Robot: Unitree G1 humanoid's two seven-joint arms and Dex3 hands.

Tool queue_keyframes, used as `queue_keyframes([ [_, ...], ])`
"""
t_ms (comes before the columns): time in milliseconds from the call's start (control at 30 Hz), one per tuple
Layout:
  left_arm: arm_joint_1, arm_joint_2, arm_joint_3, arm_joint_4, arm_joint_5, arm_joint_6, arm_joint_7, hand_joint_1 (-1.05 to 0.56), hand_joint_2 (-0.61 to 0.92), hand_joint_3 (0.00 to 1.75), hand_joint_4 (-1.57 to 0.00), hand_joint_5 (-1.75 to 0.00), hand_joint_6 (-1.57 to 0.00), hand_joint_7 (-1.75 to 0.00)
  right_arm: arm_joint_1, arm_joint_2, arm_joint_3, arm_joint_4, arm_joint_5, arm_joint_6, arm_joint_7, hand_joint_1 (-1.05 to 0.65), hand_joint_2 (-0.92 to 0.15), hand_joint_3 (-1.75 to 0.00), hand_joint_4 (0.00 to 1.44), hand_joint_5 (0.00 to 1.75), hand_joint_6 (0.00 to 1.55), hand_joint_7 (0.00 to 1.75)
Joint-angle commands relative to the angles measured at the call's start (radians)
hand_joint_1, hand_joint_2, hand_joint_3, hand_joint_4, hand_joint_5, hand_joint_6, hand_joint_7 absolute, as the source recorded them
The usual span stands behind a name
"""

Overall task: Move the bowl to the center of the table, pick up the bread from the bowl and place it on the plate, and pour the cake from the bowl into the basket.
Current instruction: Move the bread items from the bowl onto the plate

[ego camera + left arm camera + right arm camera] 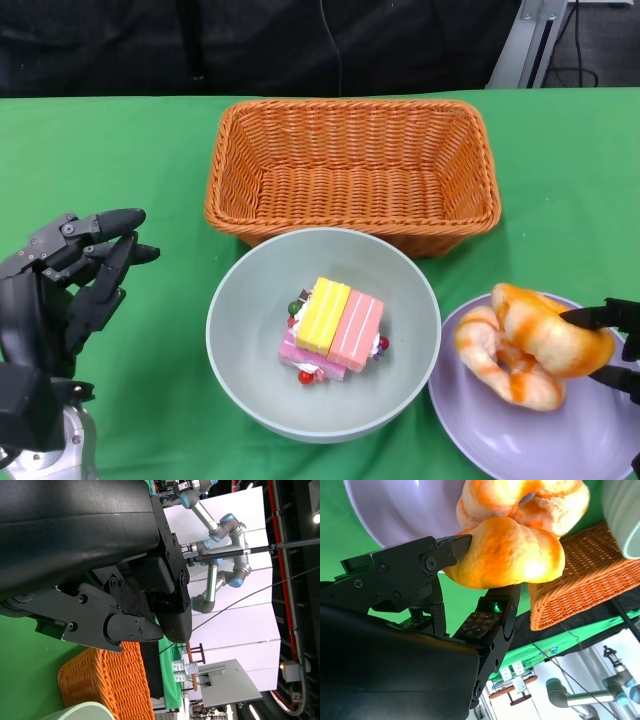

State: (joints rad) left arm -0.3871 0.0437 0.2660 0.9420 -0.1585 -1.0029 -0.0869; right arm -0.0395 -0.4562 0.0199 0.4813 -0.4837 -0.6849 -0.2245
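The right hand [612, 345] pinches the bread [545, 338] just over the lilac plate [510, 430], low enough to set it down beside a second glazed piece [490, 350] already lying there. The cake [335, 325] sits in the grey-green bowl [240, 350] mid-worktop, just before the wicker basket [350, 170] it is bound for. The left hand [70, 275] hovers empty beside the bowl, fingers loosely curled, probably poised to tip it. Nothing blocks the pour.

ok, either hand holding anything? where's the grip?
The right hand pinches the bread at its outer edge, over the plate. The left hand holds nothing, fingers apart, beside the bowl.
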Motion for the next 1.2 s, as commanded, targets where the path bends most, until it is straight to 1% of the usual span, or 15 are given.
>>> queue_keyframes([
  [33, 0.013, 0.016, 0.003, -0.004, -0.001, 0.005, -0.002, -0.21, 0.92, 0.26, -0.97, -0.79, -1.11, -0.35, -0.004, -0.03, 0.006, 0.039, 0.031, -0.058, 0.018, -0.09, -0.9, 0.0, 0.8, 1.4, 1.08, 0.29],
  [100, 0.012, 0.017, 0.003, -0.001, 0.001, 0.003, -0.003, -0.21, 0.92, 0.26, -0.97, -0.78, -1.11, -0.35, -0.006, -0.038, 0.01, 0.049, 0.039, -0.093, 0.028, -0.12, -0.89, 0.0, 0.71, 1.32, 1.06, 0.26],
  [167, 0.011, 0.018, 0.003, 0.001, 0.002, 0.002, -0.002, -0.21, 0.92, 0.26, -0.97, -0.78, -1.12, -0.35, -0.008, -0.042, 0.011, 0.059, 0.044, -0.114, 0.036, -0.13, -0.88, 0.0, 0.7, 1.25, 1.06, 0.24],
  [200, 0.01, 0.019, 0.003, 0.002, 0.003, 0.002, -0.002, -0.21, 0.92, 0.26, -0.97, -0.78, -1.12, -0.35, -0.009, -0.042, 0.01, 0.062, 0.045, -0.12, 0.038, -0.15, -0.88, 0.0, 0.71, 1.13, 1.07, 0.22],
  [267, 0.009, 0.018, 0.003, 0.004, 0.002, 0.002, -0.003, -0.21, 0.92, 0.26, -0.97, -0.79, -1.12, -0.34, -0.007, -0.04, 0.009, 0.066, 0.047, -0.13, 0.034, -0.17, -0.87, 0.0, 0.79, 0.78, 1.09, 0.15],
  [300, 0.009, 0.018, 0.003, 0.004, 0.001, 0.003, -0.003, -0.21, 0.92, 0.26, -0.98, -0.79, -1.12, -0.34, -0.007, -0.039, 0.008, 0.067, 0.045, -0.134, 0.029, -0.17, -0.86, 0.0, 0.85, 0.57, 1.1, 0.11],
  [333, 0.008, 0.018, 0.003, 0.006, 0.002, 0.002, -0.003, -0.21, 0.92, 0.26, -0.98, -0.79, -1.12, -0.34, -0.008, -0.039, 0.007, 0.071, 0.043, -0.142, 0.022, -0.18, -0.86, 0.0, 0.88, 0.47, 1.1, 0.09],
  [400, 0.007, 0.019, 0.003, 0.009, 0.007, 0.0, 0.003, -0.21, 0.92, 0.27, -0.98, -0.79, -1.12, -0.34, -0.012, -0.039, 0.007, 0.083, 0.053, -0.165, 0.027, -0.19, -0.87, 0.0, 0.88, 0.36, 1.1, 0.06],
  [500, 0.003, 0.018, 0.004, 0.016, -0.007, -0.006, -0.016, -0.22, 0.92, 0.26, -0.98, -0.79, -1.12, -0.34, -0.018, -0.039, 0.007, 0.097, 0.075, -0.184, 0.049, -0.2, -0.87, 0.0, 0.81, 0.27, 1.05, 0.02],
  [600, 0.001, 0.016, 0.006, 0.015, -0.007, 0.001, -0.012, -0.23, 0.92, 0.25, -0.98, -0.79, -1.13, -0.34, -0.009, -0.046, 0.005, 0.072, 0.078, -0.162, 0.076, -0.27, -0.87, 0.0, 0.74, 0.19, 0.96, 0.0],
  [767, 0.0, 0.018, 0.006, 0.019, 0.004, -0.004, -0.003, -0.2, 0.92, 0.28, -0.98, -0.79, -1.12, -0.34, -0.014, -0.062, 0.005, 0.065, 0.089, -0.164, 0.126, -0.37, -0.88, -0.01, 0.64, 0.1, 0.85, 0.0],
  [967, -0.002, 0.018, 0.006, 0.02, 0.0, -0.001, -0.007, -0.21, 0.92, 0.27, -0.98, -0.8, -1.13, -0.34, -0.007, -0.063, 0.0, 0.038, 0.088, -0.134, 0.15, -0.42, -0.88, 0.0, 0.61, 0.05, 0.81, 0.0],
  [1200, -0.004, 0.018, 0.006, 0.023, 0.001, 0.0, -0.007, -0.23, 0.92, 0.26, -0.98, -0.81, -1.12, -0.35, -0.01, -0.061, 0.0, 0.035, 0.1, -0.132, 0.166, -0.42, -0.89, 0.0, 0.58, 0.02, 0.79, 0.0],
])
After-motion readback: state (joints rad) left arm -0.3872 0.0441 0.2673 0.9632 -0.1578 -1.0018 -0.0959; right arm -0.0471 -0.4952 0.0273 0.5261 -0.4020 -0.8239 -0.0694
